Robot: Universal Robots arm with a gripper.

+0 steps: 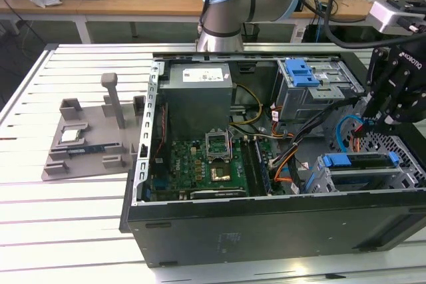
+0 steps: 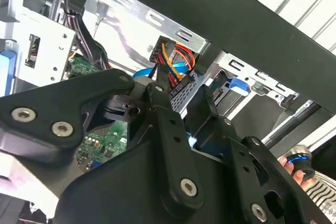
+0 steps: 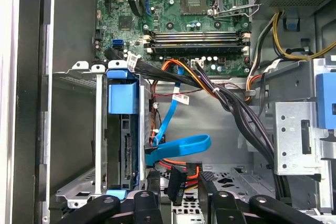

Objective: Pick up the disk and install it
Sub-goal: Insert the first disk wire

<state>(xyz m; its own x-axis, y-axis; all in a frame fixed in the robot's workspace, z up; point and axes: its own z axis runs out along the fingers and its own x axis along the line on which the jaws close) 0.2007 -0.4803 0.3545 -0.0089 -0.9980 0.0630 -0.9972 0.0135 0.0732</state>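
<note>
The disk (image 1: 363, 169), one drive in a blue bracket, sits in the lower drive cage (image 1: 319, 176) of the open computer case (image 1: 266, 224), at the exterior view's right. The gripper (image 1: 386, 121) hangs just above that cage; it is open. On the surface (image 1: 40, 231) beside the case lies one grey fixture tray (image 1: 90, 138).

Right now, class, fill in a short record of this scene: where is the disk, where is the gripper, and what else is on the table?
disk: sits edge-on in the drive cage, blue bracket showing
gripper: hangs inside the computer case, just above that cage, at the exterior view's right
held by gripper: nothing
motherboard: exposed on the case floor
grey fixture: on the table, at the exterior view's left of the case
</note>
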